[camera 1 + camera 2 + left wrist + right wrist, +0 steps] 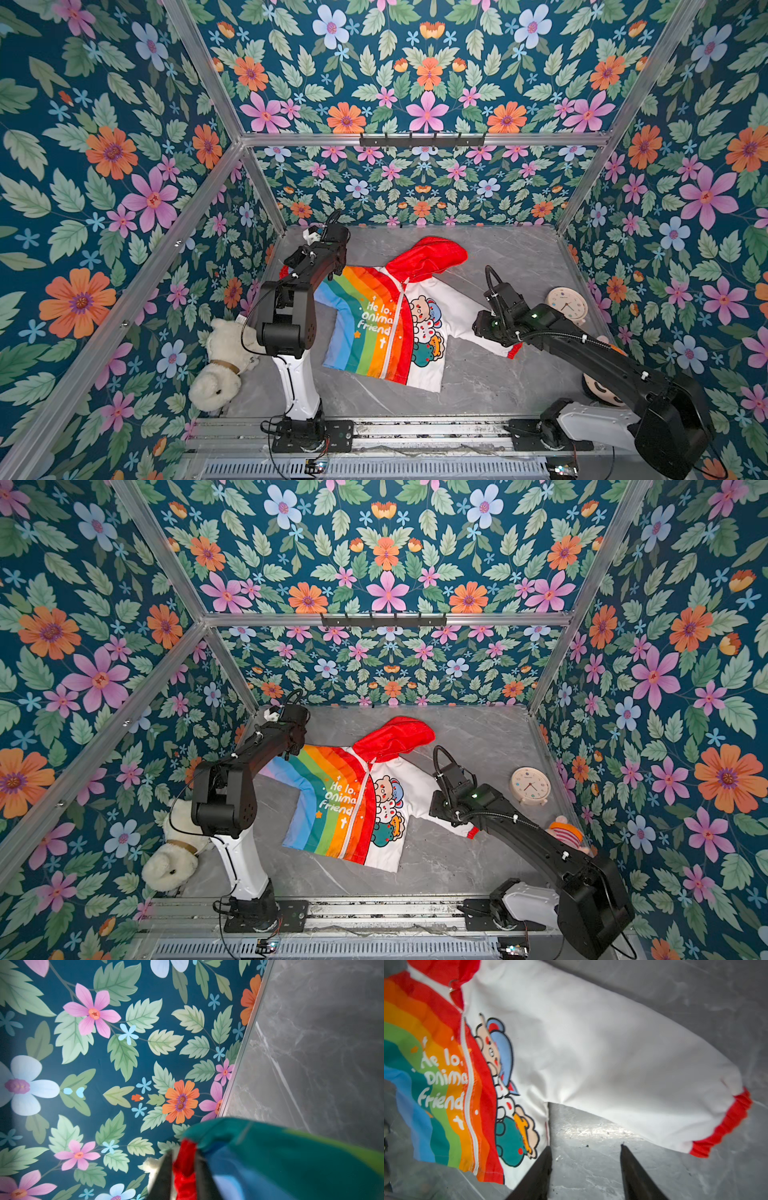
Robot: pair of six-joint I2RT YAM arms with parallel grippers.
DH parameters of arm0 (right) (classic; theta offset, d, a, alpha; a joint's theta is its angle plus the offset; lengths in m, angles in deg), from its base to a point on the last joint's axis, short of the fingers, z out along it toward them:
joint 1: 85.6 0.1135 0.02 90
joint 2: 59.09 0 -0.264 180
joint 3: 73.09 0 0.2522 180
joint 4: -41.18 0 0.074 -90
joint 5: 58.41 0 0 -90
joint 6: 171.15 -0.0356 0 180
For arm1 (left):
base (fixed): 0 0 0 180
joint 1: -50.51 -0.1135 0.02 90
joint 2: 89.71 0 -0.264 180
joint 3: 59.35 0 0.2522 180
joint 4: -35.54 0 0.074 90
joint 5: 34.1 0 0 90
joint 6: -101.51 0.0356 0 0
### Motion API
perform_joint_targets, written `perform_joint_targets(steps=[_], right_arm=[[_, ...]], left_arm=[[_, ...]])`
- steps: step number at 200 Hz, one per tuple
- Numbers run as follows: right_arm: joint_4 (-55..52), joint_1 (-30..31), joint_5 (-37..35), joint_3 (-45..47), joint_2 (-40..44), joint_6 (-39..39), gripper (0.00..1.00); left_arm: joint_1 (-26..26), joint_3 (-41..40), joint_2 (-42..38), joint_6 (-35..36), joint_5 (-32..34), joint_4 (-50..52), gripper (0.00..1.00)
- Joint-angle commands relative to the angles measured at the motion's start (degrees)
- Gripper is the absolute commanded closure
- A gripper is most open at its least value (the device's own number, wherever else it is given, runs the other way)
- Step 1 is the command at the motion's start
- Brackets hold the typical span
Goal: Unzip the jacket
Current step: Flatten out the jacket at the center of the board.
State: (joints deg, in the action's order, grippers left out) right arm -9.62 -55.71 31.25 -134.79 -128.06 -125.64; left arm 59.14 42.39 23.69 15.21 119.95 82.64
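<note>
Jacket [374,328] lies flat mid-table [478,386], zipped, hood [428,255] toward the frame top. Right gripper [585,1146] is spread and empty over bare table, between the jacket's side edge and white sleeve [633,1064]. Left gripper [184,1154] straddles the red cuff [185,1176] beside the left wall [104,1064]; whether it is grasping or has released, I cannot tell.

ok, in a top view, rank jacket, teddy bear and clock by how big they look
1. jacket, by far the largest.
2. teddy bear, clearly smaller.
3. clock, smallest; it sits farther back than the bear, so part of that gap may be distance.
</note>
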Motion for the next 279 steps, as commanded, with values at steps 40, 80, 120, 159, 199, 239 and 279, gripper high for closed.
perform_joint_targets(steps=[40,80,120,159,199,239,279], right_arm=[[-8.75,-11.66,0.44,3.12,4.31,-2.78,0.35],[-8.28,-20.28,4.77,7.41,6.76,-3.0,0.35],[-5.31,-24.94,9.93,10.71,6.65,-2.73,0.36],[-2.17,-26.1,13.64,12.68,4.43,-3.3,0.36],[1.09,-26.27,14.43,13.79,1.32,-3.34,0.37],[4.69,-26.37,14.75,14.66,-2.35,-3.27,0.39],[7.5,-26.31,14.6,14.9,-5.8,-3.83,0.5]], left_arm=[[-3.36,1.65,-4.8,-10.14,-12.15,6.59,0.01],[-1.35,-7.96,-18.31,-15.66,-32.18,3.57,0.01],[13.14,-24.27,-29.11,-21.77,-46.02,-4.32,0.14],[23.62,-33.81,-32.11,-28.49,-55.4,-12.05,0.18],[25.12,-37.93,-32.54,-31.76,-57.1,-15.57,0.19],[25.22,-41.06,-33.75,-32.97,-58.22,-17.52,0.19],[25.22,-42.96,-34.0,-33.51,-58.6,-18.08,0.18]])
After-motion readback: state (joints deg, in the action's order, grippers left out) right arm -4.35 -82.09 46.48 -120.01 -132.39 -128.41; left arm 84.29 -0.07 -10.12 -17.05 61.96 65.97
